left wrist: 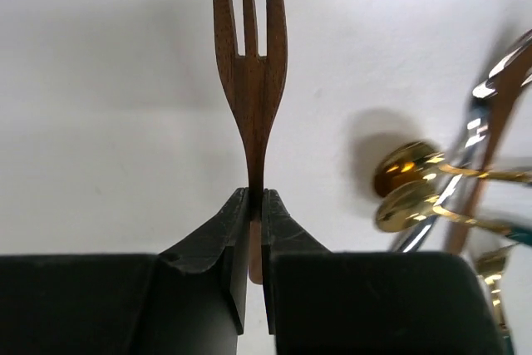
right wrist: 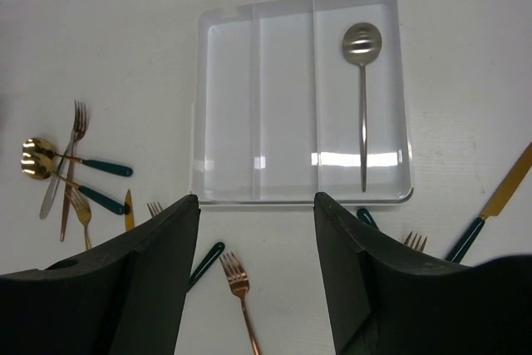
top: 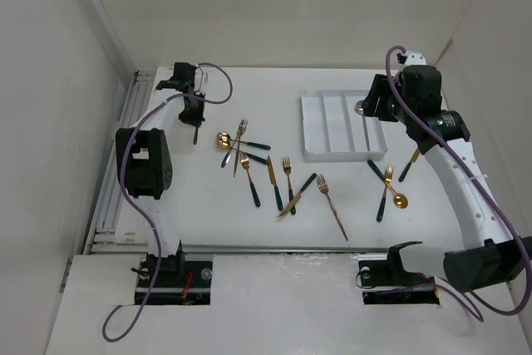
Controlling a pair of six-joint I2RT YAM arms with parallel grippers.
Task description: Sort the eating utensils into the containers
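Count, from the top view:
- One white tray, divided into three long compartments.
- One silver spoon in it. It lies in the rightmost compartment as your right wrist camera sees it, bowl at the far end.
- About twelve loose utensils on the counter; the number is unsure where they overlap.
  - Left cluster: two gold spoons with green handles, one fork and one silvery knife, all crossing one another.
  - Middle group: three forks and what look like two knives.
  - Right group, just near-right of the tray: one fork, one spoon, one knife.

Left claw: clenched on the handle of one dark copper fork, tines pointing straight away from the fingers. You have it at the far left of the counter, left of the cluster. Two gold spoon bowls show to the right in the left wrist view. I cannot tell whether the fork touches the counter.

Right claw: released, fingers well apart, nothing between them. It hangs over the tray's right side. The silver spoon lies ahead and to the right, apart from both fingers.
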